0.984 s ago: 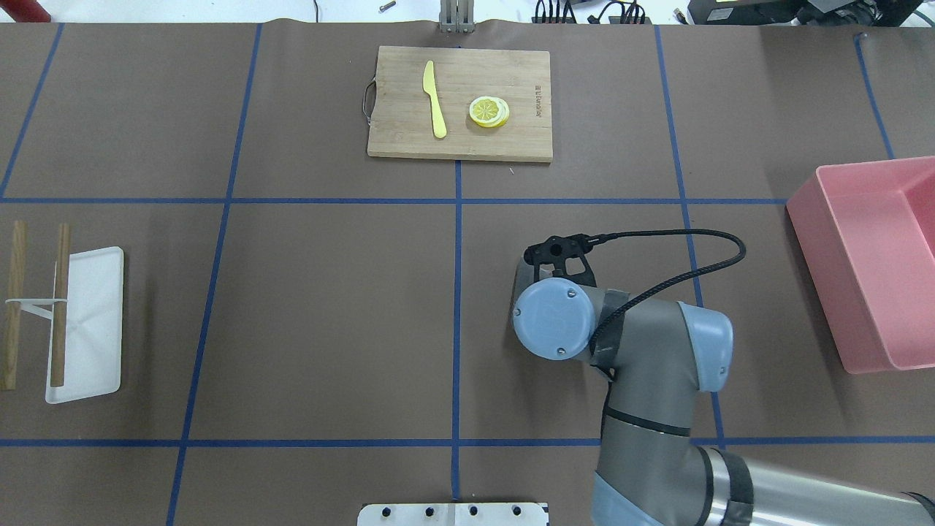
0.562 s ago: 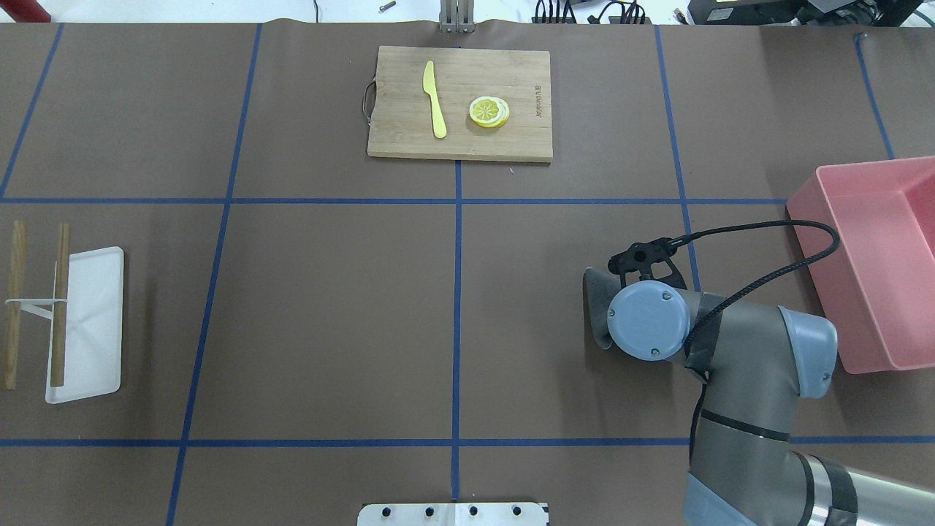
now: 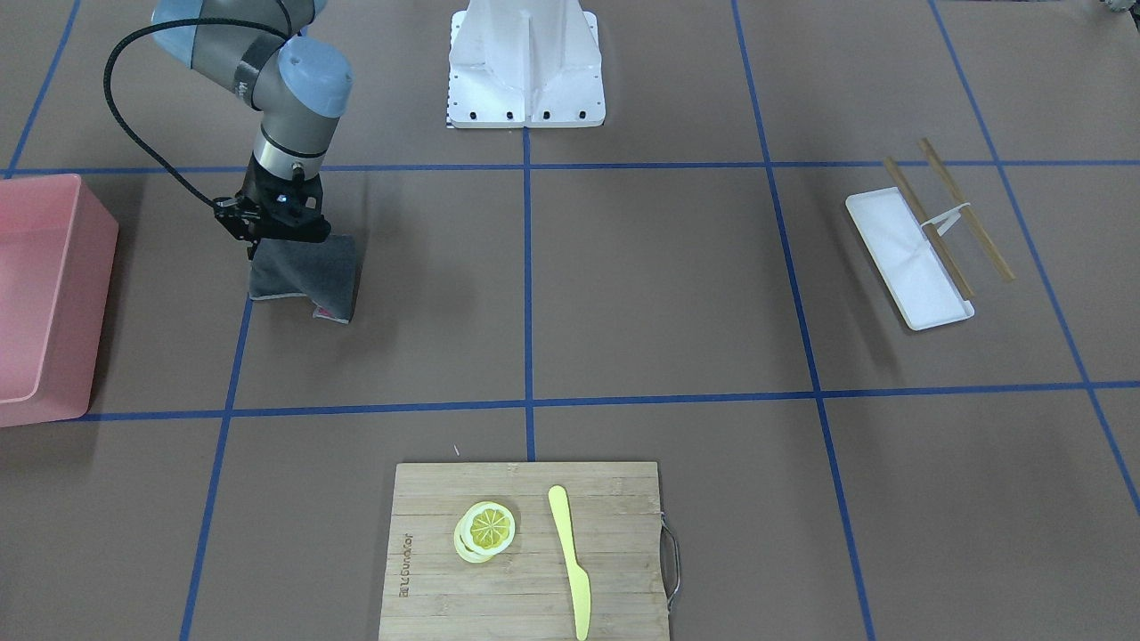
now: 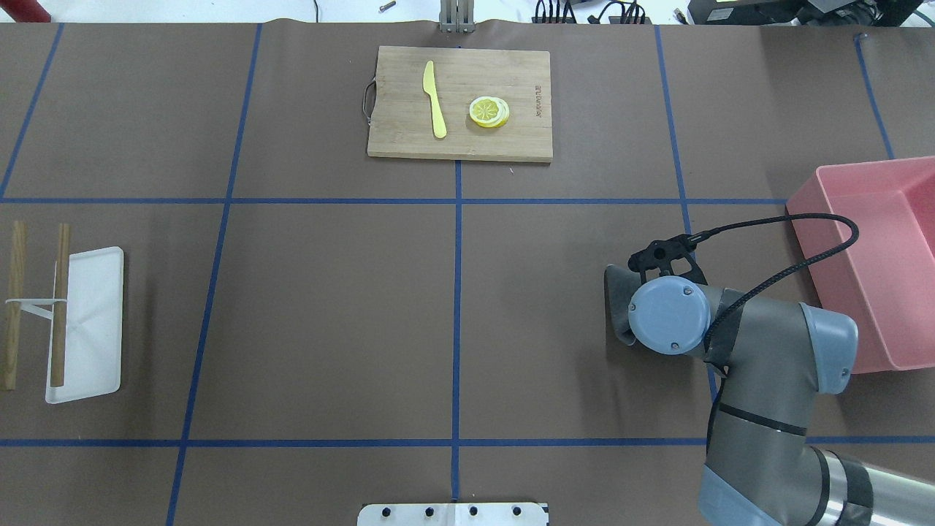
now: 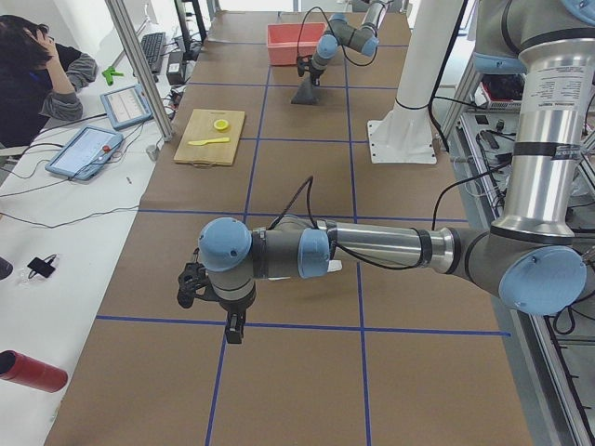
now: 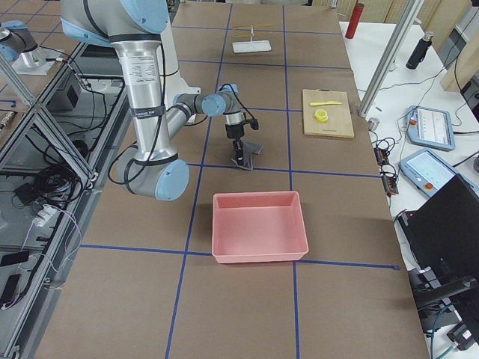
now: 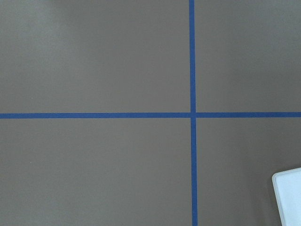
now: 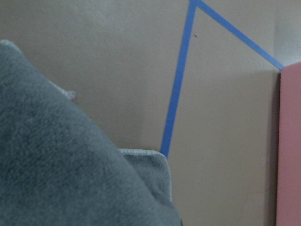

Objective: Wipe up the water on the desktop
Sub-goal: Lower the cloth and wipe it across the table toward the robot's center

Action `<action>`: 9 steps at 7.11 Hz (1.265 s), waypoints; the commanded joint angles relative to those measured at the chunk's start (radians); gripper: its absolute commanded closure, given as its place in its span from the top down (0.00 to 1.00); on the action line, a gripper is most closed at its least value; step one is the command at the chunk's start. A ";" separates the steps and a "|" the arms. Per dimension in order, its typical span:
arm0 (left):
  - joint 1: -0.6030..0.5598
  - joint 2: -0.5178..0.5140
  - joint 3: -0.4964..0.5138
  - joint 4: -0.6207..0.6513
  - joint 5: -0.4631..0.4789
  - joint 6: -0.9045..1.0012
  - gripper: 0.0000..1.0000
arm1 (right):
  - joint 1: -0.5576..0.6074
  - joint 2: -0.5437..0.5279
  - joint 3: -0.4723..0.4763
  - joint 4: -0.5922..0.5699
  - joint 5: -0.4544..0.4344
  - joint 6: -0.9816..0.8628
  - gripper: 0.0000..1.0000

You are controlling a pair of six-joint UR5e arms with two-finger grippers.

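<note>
The grey cloth (image 3: 303, 278) is soft, light and floppy, so I hold it by its top edge. My right gripper (image 3: 280, 237) looks pinched tight on that edge, but the cloth hides the fingers. The cloth's bottom rests on the desktop (image 3: 677, 285), near the pink bin (image 3: 44, 294). The left gripper (image 5: 232, 331) is empty, but I cannot tell whether it stands open or closed.

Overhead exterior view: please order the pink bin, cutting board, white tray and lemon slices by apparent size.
1. pink bin, even though the frame edge cuts it off
2. cutting board, only a little smaller
3. white tray
4. lemon slices
</note>
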 commanded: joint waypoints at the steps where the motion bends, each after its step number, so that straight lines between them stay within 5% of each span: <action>1: 0.000 0.000 0.004 0.000 0.000 0.000 0.98 | -0.012 0.162 -0.074 0.012 0.005 0.078 0.00; 5: 0.000 -0.002 0.008 0.000 0.000 0.000 0.98 | -0.038 0.411 -0.329 0.301 0.001 0.344 0.00; 9: 0.000 -0.002 0.008 0.000 0.000 0.000 0.98 | -0.063 0.442 -0.334 0.316 -0.004 0.528 0.00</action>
